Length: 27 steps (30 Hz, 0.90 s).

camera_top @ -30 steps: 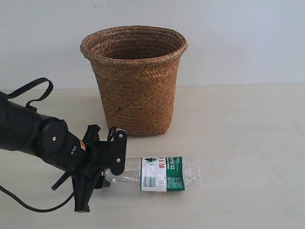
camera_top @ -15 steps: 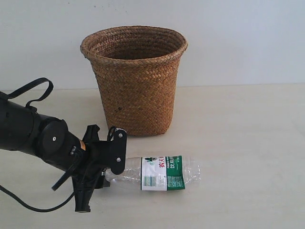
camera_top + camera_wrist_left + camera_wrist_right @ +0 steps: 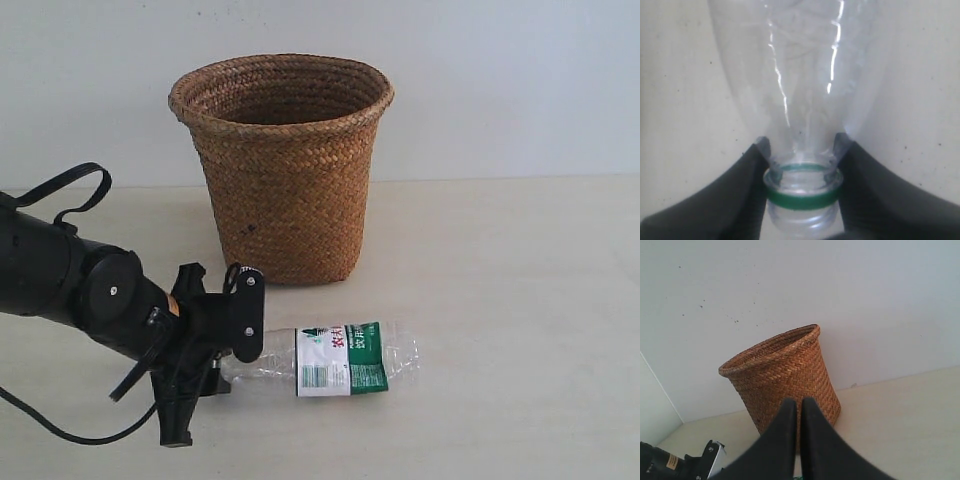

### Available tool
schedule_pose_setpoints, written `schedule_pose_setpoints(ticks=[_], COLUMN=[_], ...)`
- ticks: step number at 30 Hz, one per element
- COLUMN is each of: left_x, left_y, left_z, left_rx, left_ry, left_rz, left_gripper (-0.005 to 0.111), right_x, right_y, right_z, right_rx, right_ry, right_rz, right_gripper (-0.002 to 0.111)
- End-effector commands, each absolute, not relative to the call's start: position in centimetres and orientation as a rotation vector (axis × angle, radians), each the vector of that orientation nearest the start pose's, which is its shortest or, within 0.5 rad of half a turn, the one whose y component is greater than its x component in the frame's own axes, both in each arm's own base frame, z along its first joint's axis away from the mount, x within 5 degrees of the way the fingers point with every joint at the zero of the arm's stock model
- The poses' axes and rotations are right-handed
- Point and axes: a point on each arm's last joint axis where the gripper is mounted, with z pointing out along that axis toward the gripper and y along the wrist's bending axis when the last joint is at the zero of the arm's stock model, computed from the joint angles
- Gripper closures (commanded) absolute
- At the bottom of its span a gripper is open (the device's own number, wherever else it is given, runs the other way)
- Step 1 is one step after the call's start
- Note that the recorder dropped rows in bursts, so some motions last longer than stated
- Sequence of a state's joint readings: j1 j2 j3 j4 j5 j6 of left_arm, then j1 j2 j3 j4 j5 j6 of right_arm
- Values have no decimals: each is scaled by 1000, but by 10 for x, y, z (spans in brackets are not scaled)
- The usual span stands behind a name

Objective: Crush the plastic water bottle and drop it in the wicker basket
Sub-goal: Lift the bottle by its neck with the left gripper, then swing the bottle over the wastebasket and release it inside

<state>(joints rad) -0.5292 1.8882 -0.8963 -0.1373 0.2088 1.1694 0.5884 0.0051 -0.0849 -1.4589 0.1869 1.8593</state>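
Grasp secured, we judge: our left gripper (image 3: 801, 159) clamps the plastic water bottle (image 3: 340, 358) in front of the wicker basket (image 3: 285, 200); our right gripper (image 3: 799, 404), pinched empty, need not open.

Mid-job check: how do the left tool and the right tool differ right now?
The left tool is clamped on the neck of the plastic water bottle; the right tool is shut on nothing. The left tool shows in the exterior view; the right tool does not, and points toward the wicker basket. Both are black.
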Motion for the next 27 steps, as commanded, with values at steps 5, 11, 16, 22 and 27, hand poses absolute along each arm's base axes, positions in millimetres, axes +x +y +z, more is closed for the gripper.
schedule_pose_setpoints(ticks=[5,11,16,22,27], left_x=[281,254,219,186,174], left_y=[-175,-168,-150,-139,-132], left_z=[175,266,298,327,342], left_rx=[-2611,-2762,-2648,-2595,-2621], left_ry=[-2669,-2782,-2780,-2885,-2950], left_rz=[-186,-240,-70,160,186], left_gripper=[103,103,103,103,103], right_x=[51,51,51,51,51], right_y=[14,14,14,13,13], right_z=[239,239,239,239,239], right_rx=[9,9,9,11,10], right_ry=[1459,1459,1459,1459,1459], right_rz=[672,672,672,671,671], right_gripper=[109,109,109,109,109])
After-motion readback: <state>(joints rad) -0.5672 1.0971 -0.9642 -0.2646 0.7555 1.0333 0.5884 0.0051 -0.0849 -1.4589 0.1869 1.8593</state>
